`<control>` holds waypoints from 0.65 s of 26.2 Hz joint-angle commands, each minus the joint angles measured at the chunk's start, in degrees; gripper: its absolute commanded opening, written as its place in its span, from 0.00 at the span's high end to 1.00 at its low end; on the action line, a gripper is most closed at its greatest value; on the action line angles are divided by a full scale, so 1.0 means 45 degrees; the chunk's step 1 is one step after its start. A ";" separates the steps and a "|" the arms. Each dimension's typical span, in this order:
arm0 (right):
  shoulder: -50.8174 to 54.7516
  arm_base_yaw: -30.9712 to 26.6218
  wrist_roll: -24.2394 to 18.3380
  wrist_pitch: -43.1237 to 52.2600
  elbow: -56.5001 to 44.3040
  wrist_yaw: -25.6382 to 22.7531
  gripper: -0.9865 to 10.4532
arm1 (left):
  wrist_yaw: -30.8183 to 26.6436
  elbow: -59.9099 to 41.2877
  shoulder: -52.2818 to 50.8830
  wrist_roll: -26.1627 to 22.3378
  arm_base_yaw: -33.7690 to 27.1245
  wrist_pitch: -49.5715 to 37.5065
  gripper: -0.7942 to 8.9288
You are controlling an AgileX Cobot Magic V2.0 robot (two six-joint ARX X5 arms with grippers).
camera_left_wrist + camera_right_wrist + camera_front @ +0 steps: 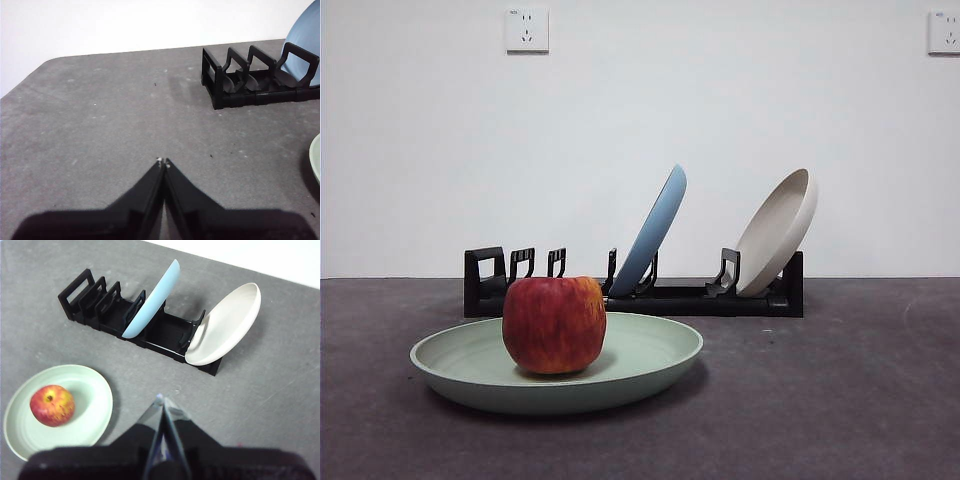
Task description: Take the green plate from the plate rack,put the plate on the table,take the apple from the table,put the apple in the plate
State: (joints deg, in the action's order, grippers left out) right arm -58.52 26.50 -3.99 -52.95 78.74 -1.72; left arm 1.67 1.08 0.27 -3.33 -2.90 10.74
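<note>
The green plate (650, 355) lies flat on the dark grey table (840, 400), in front of the black plate rack (710, 297). The red apple (554, 323) sits in the plate, about at its middle. The right wrist view shows the plate (90, 400) with the apple (52, 405) in it, and the rack (115, 315) beyond. My right gripper (162, 399) is shut and empty, high above the table beside the plate. My left gripper (163, 161) is shut and empty over bare table; the plate's rim (315, 160) and the rack's end (240, 80) show at the side.
A light blue plate (655, 225) and a cream-beige plate (778, 230) lean in the rack's slots. The rack's left slots (520, 265) stand empty. A white wall with two sockets (527, 30) rises behind. No arm shows in the front view.
</note>
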 commanded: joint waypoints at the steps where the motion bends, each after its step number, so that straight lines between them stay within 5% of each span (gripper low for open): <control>1: 0.0287 -0.0476 -0.1418 0.0097 -0.0092 -0.0034 0.93 | -0.0019 -0.0194 -0.0010 0.0146 -0.0044 -0.0058 0.92; 7: 0.2807 -0.3264 -0.2327 0.2900 -0.2103 0.1763 0.93 | -0.0019 -0.0194 -0.0010 0.0146 -0.0044 -0.0063 0.92; 11: 0.5897 -0.4692 -0.2331 0.5625 -0.6173 0.1690 0.93 | -0.0015 -0.0194 -0.0010 0.0146 -0.0044 -0.0063 0.92; 17: 0.8281 -0.5217 -0.2084 0.8694 -1.0885 0.1705 0.93 | -0.0019 -0.0194 -0.0010 0.0146 -0.0044 -0.0068 0.92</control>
State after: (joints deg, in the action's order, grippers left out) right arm -22.35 3.22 -14.11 -15.88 34.33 6.02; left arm 1.67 1.08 0.30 -2.96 -2.90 10.74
